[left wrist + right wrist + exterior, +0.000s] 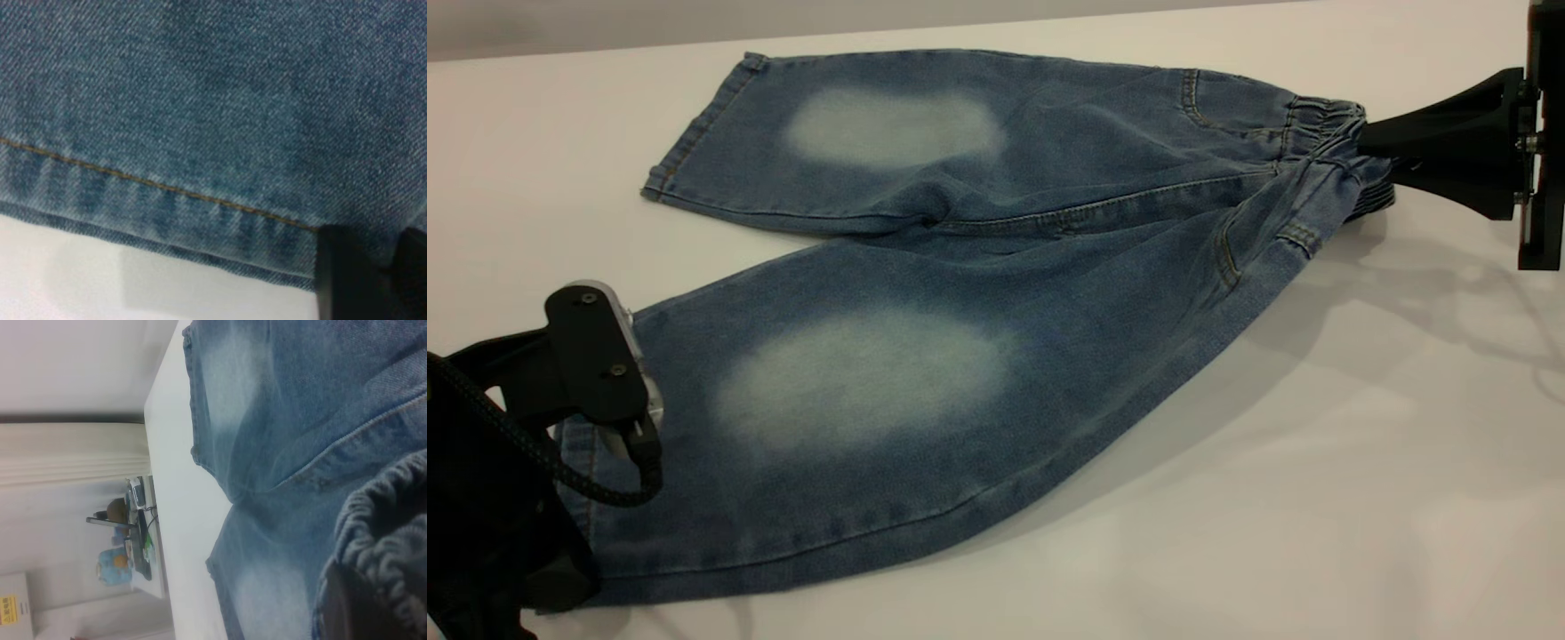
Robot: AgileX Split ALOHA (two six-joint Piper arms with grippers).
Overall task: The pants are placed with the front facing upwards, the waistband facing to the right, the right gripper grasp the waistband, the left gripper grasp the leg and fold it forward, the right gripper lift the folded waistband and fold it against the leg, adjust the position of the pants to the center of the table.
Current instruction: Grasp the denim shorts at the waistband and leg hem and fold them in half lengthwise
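Observation:
The blue denim pants lie front up on the white table, with the waistband to the right and both legs pointing left. My right gripper is shut on the gathered elastic waistband and holds it a little off the table, so the cloth below it throws a shadow. Low at the near left, my left gripper sits at the hem of the near leg. Its dark fingers stand close together on the stitched hem. The far leg lies flat.
White tabletop stretches in front of and to the right of the pants. The table's far edge runs just behind the far leg. Beyond the table's end, a small stand with clutter is seen against a pale wall.

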